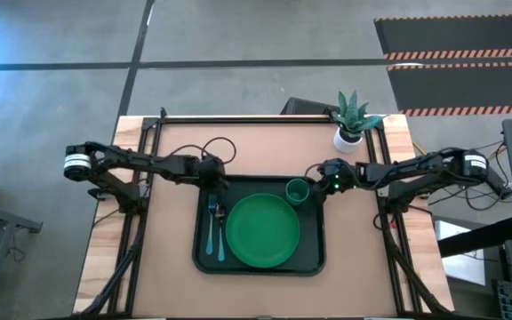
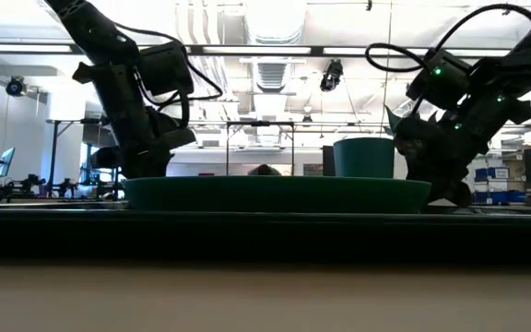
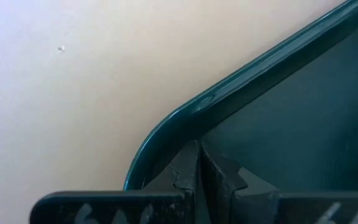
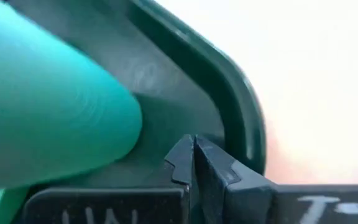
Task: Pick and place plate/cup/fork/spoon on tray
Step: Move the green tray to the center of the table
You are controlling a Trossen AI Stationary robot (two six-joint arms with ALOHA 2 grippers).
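The dark green tray [image 1: 314,258] lies at the middle of the table. On it rest the bright green plate [image 1: 261,230], the small green cup [image 1: 298,189] upright in its far right corner, and the fork and spoon [image 1: 216,229] side by side along its left side. My left gripper [image 3: 199,152] is shut, its tips just inside the tray's far left corner [image 3: 166,127]. My right gripper [image 4: 193,148] is shut too, low inside the far right corner [image 4: 241,106], close beside the cup [image 4: 48,106]. In the low view the cup [image 2: 363,157] rises above the tray rim [image 2: 275,184]. My left gripper's shut fingertips [image 3: 188,163] slant down at the inner side of the tray's far left corner; I cannot tell whether they touch it. My right gripper's shut fingertips [image 4: 182,158] slant down at the tray floor beside the cup's foot; whether they touch tray or cup, I cannot tell.
A white pot with a spiky green plant [image 1: 350,124] stands at the table's far right. My left arm's black cable loops in the air above the far left. Dark frame rails [image 1: 149,169] run along the table's sides. Bare tabletop [image 1: 265,147] lies beyond the tray.
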